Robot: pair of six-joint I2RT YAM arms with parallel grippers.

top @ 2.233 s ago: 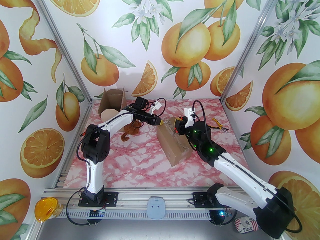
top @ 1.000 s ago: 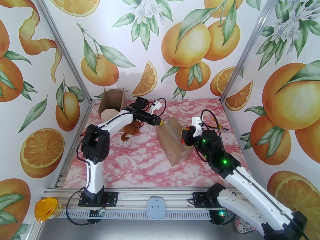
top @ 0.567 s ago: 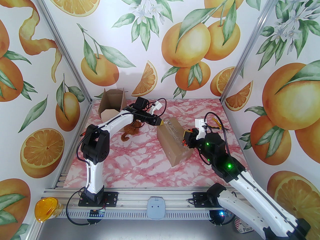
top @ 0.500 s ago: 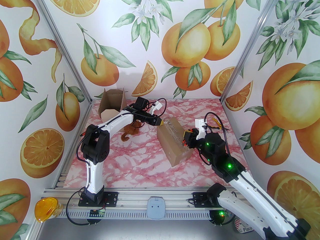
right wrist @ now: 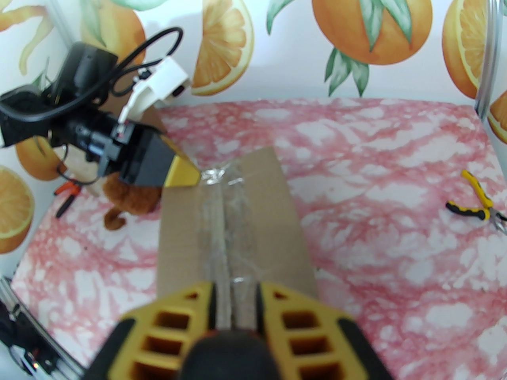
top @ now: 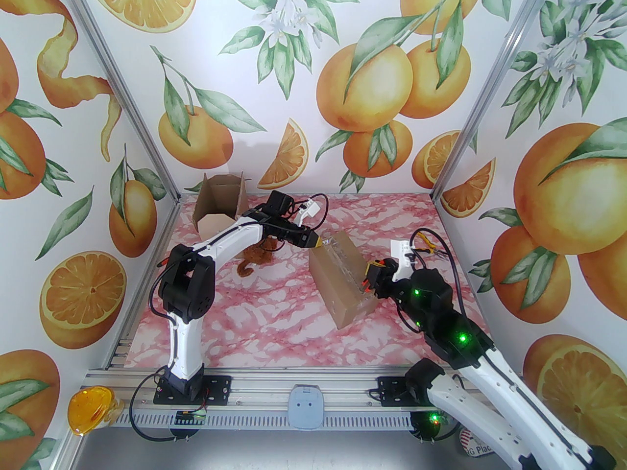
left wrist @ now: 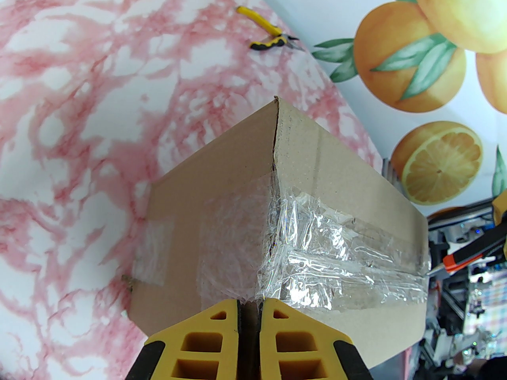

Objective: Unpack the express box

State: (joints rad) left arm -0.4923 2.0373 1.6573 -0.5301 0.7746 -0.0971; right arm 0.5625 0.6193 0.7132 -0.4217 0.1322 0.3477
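**A:** From above, what has changed?

**B:** The right pincer (top: 370, 278) has come along the taped seam of the express box (top: 329, 287) toward the arms' bases. A couple of seconds ago it stood at the seam's far end. Now it is at the near end, and the cutter (top: 364, 282) in its grip meets the top edge there. The right arm has swung out to the right with it.

**A:** And the box itself?

**B:** Same spot, mid-worktop (top: 274, 321), lying at an angle with its flaps closed. The left pincer (top: 318, 244) has not budged, its tips on the box's far corner.

**A:** The left wrist?

**B:** The left pincer (left wrist: 250, 302) has its fingers pressed all but together. The tips sit on the crinkled tape (left wrist: 328, 259) where it wraps the edge of the box (left wrist: 206, 196). It may nip a shred of tape, but the view is too close to tell. At the box's other end the cutter (left wrist: 455, 260) shows an orange collar and a blade tip at the tape's end. Yellow pliers (left wrist: 269, 40) lie well apart from the box.

**A:** The right wrist?

**B:** The right pincer (right wrist: 237, 287) is clamped narrowly on the cutter (right wrist: 227, 350), a dark blurred handle. The seam runs straight away from it up the box (right wrist: 273, 212). The left pincer (right wrist: 184, 172) touches the far left corner, with a brown plush toy (right wrist: 126, 200) just behind it. The pliers (right wrist: 475, 206) are off to the right.
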